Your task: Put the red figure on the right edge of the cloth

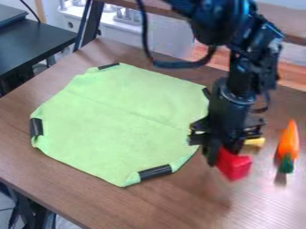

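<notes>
So, far left there's a black table point(36, 47) off past the brown worktop point(263, 205), near its far left corner. Then you get the cloth point(119, 116), light green, spread over the left and middle of the worktop with a faint crease running across it. Its corners are kinda cut off, and it's got black tape in four spots: one strip point(36, 127) on the left, one point(108, 65) at the far side, one point(155, 172) at the near side, and a bit point(206, 93) on the right, just beside the arm.

A black cable point(179, 65) loops down over the far part of the worktop and joins the arm point(230, 94). The tool point(222, 154) hangs down by the cloth's right edge, pointing at the worktop, and it's got the red figure point(234, 165) gripped at its tips. The figure is a bit blurry, but it's just right of the cloth, so not over it.

Next to that is a yellow thing point(255, 142), partly hidden behind the tool, can't tell what it is. Last up, on the right of the worktop, is a carrot point(288, 141), orange tip toward the far edge, green end toward the near one.
</notes>
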Motion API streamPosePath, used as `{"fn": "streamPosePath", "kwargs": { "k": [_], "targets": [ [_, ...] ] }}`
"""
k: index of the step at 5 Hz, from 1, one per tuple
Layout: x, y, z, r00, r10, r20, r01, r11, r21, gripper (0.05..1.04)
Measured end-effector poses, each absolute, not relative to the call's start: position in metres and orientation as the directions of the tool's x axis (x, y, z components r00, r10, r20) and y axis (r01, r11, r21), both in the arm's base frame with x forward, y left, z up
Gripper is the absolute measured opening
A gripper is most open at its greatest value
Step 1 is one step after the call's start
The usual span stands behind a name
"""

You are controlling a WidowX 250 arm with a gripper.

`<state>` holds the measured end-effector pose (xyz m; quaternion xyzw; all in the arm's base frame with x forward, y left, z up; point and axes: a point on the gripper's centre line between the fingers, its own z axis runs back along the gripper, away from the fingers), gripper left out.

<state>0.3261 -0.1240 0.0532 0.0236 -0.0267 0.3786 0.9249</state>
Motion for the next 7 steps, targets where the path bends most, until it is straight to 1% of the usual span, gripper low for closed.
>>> {"fn": "streamPosePath", "kwargs": {
  "k": [1, 2, 3, 5, 6, 7],
  "targets": [
    [0.314, -0.097, 0.055, 0.720, 0.692, 0.056, -0.694, 0.718, 0.046, 0.300],
    [0.313, -0.074, 0.051, 0.738, 0.673, 0.053, -0.675, 0.736, 0.057, 0.300],
    [0.317, -0.047, 0.047, 0.764, 0.642, 0.062, -0.645, 0.761, 0.066, 0.300],
    [0.322, -0.002, 0.044, 0.767, 0.636, 0.077, -0.641, 0.765, 0.069, 0.300],
    [0.322, 0.010, 0.041, 0.779, 0.615, 0.119, -0.625, 0.776, 0.084, 0.341],
    [0.320, 0.014, 0.034, 0.789, 0.597, 0.143, -0.611, 0.787, 0.088, 0.636]
  ]
}}
